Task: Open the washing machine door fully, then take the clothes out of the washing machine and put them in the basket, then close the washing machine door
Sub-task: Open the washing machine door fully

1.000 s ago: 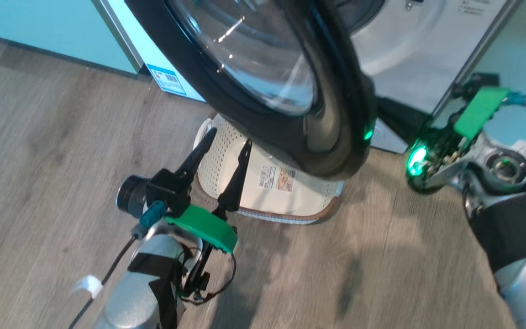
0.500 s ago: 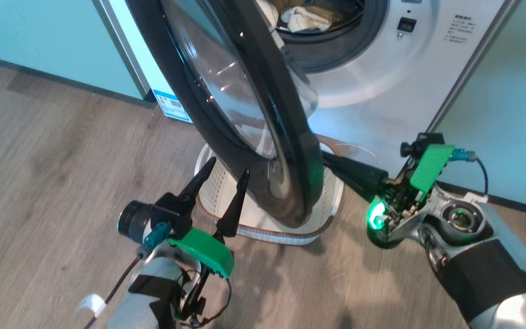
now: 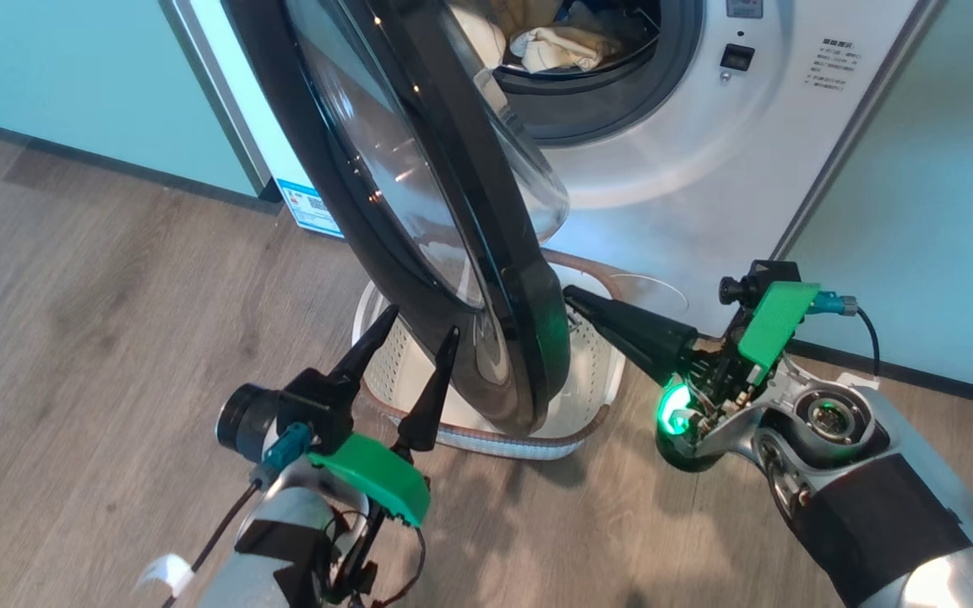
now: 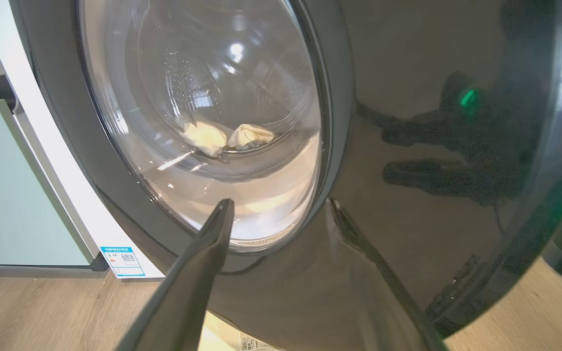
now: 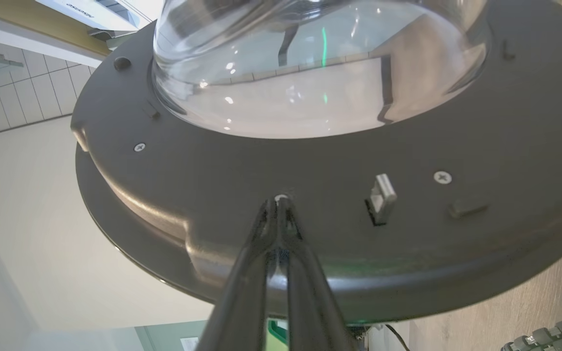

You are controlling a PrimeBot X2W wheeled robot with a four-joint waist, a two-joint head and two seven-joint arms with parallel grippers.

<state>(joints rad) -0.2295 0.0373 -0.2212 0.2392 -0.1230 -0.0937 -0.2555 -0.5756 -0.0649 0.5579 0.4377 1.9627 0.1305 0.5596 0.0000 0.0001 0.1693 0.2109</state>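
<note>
Head: washing machine door (image 3: 486,228) half open, edge-on over basket (image 3: 596,380); clothes (image 3: 558,46) lie inside washing machine (image 3: 706,169).
Left wrist: left gripper (image 4: 278,204) fingers spread, near door's outer glass.
Right wrist: right gripper (image 5: 278,200) pinched together, tips touching door's inner ring.

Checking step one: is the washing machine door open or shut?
Open. The washing machine door juts out over the basket, and the clothes show in the uncovered drum mouth behind it.
</note>
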